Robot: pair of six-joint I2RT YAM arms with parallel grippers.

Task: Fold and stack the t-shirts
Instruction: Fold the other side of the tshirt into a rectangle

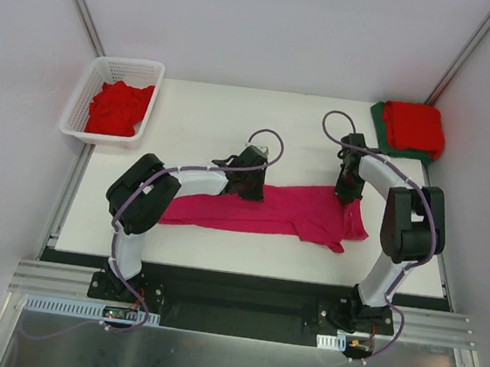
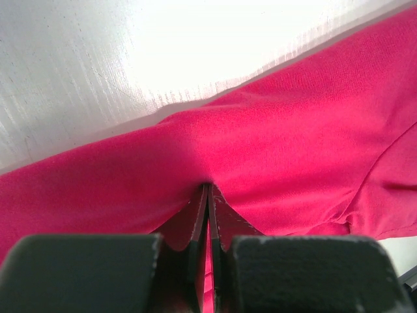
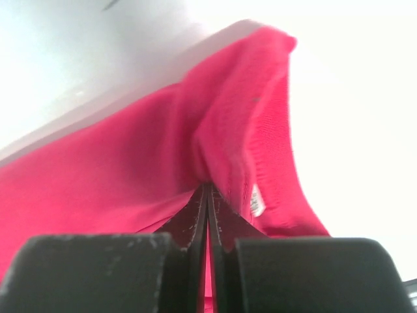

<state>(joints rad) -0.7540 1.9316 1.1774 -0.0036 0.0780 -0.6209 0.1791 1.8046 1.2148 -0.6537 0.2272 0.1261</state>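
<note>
Pink t-shirt (image 1: pixel 268 212) runs lengthwise left to right; I see left gripper (image 2: pixel 207 194) and right gripper (image 3: pixel 207 194) clamped tight on its far edge.

a robot lab cell: plain white panel walls (image 1: pixel 270 28), aluminium rail (image 1: pixel 50 284), bolted arms (image 1: pixel 142 199).

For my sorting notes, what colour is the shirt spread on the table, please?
The shirt is magenta-pink, clearest in the top view.
</note>
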